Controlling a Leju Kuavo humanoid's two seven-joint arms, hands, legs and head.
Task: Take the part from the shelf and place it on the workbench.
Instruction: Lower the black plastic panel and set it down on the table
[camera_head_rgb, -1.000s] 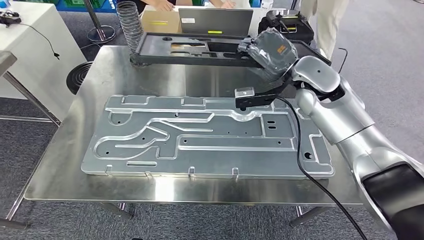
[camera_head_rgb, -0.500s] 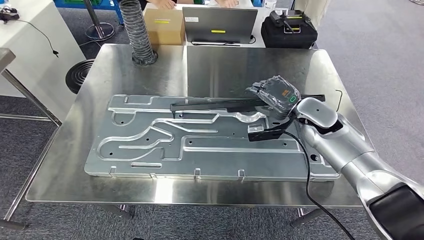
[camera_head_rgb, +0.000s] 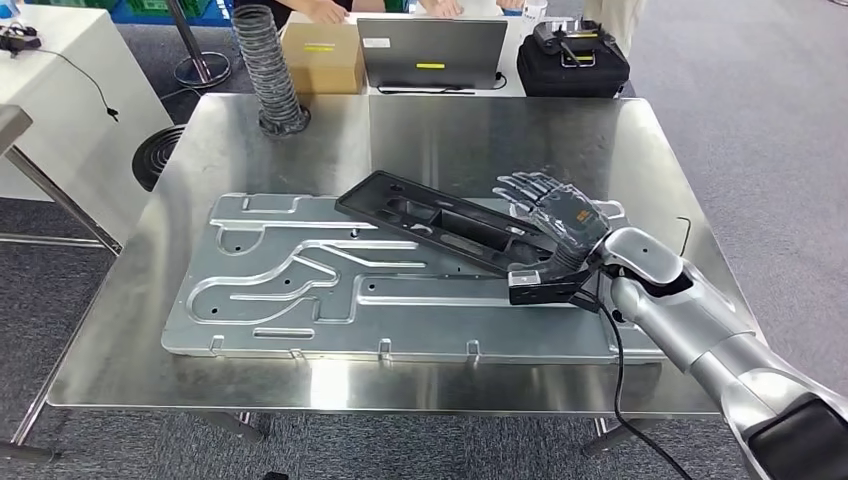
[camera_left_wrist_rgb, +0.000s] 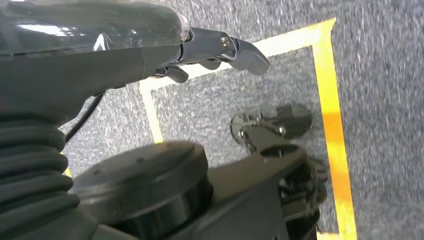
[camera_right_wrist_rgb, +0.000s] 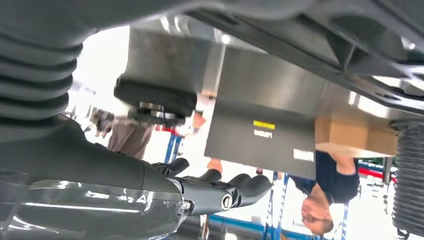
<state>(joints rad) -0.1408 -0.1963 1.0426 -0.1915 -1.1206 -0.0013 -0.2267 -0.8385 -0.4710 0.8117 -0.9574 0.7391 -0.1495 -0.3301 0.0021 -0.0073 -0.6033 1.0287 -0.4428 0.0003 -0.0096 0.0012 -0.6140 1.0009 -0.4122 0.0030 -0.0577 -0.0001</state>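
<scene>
A long black moulded part lies at a slant on the big aluminium plate that covers the steel workbench. My right hand hovers over the part's right end with its fingers spread and straight. In the right wrist view the fingers stretch out with a wide gap between them and the part. Whether the thumb touches the part is hidden. My left hand hangs over the carpet and holds nothing.
Along the far edge stand a corrugated hose, a cardboard box, a laptop and a black bag. People stand behind them. A white table is at the left. A black cable trails from my right wrist.
My right arm has brought the part down from the table's far side onto the plate and turned it flat. The fingers, earlier curled on its edge, are now spread.
</scene>
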